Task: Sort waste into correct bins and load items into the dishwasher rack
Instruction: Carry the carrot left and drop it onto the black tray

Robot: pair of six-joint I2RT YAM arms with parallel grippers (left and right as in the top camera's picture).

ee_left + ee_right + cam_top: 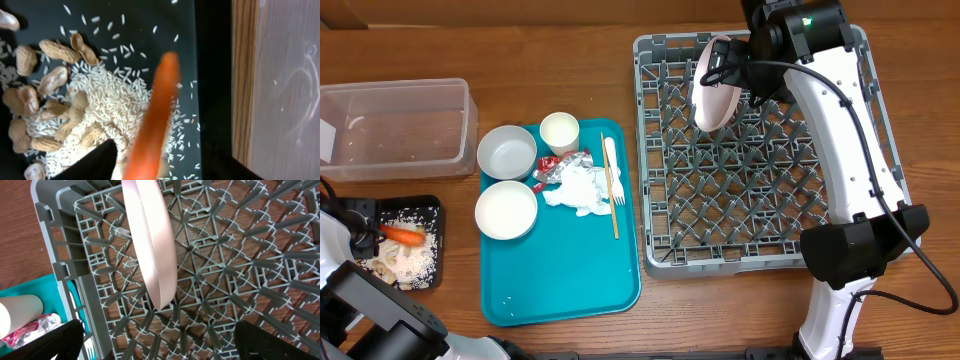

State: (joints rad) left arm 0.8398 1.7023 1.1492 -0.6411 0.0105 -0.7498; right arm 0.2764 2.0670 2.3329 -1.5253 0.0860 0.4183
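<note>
Overhead view takes in the whole counter (570, 60). The dishwasher rack (760, 200) is on the right, the teal tray (560, 280) in the middle, and the clear tub (400, 135) and the black tray (438, 215) on the left. On the teal tray are the grey bowl (507, 152), the whitish bowl (506, 210), the white cup (559, 132), the foil wrapper (551, 166), the napkin (582, 188), the fork (611, 170) and the wooden stick (612, 205). The pink plate (715, 95) stands on its edge in the far left part of the rack.

The right wrist view shows more clearly that the right gripper (157, 326) is fully spread. Its two fingers (50, 340) are far apart and neither touches the plate, which stands alone between the pegs.

In the overhead view, the carrot (402, 236) lies over the rice and peanuts (415, 265) in the black tray, just beside the left gripper (372, 235). The left wrist view shows the carrot only as an orange blur, with a dark finger on each side of it. I cannot tell from either view how wide this gripper is or whether it holds the carrot.
</note>
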